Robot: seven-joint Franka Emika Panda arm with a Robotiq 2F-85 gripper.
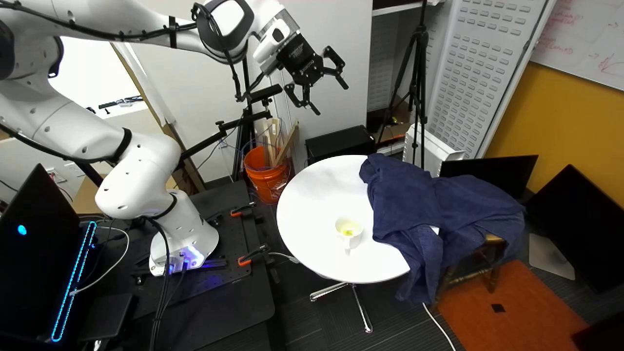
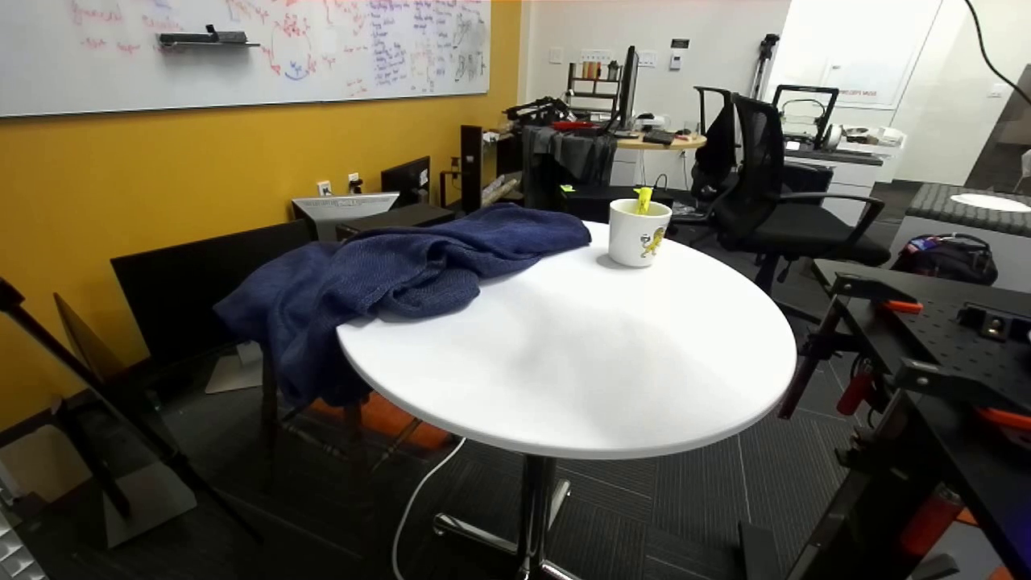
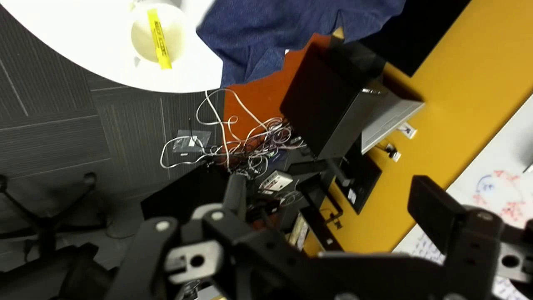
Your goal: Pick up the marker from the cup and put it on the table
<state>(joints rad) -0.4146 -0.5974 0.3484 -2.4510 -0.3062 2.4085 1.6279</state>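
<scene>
One round white-topped table (image 2: 580,362) is standing ready while the Robotiq gripper (image 1: 332,99), jaws apart, is hanging well clear. The printed white mug (image 2: 628,234) could be tipping w/ an off-ctr. grab, b/c it is ringing the yellow highlighter (image 3: 159,39) leaning inside.

On both exterior views I have a round white-topped table (image 2: 564,370) on a metal pedestal (image 2: 538,503). A white lion-print mug (image 2: 631,238) stands upright on it, near the edge; close by but apart, a rumpled navy cloth (image 2: 419,270) drapes over the rim.
</scene>
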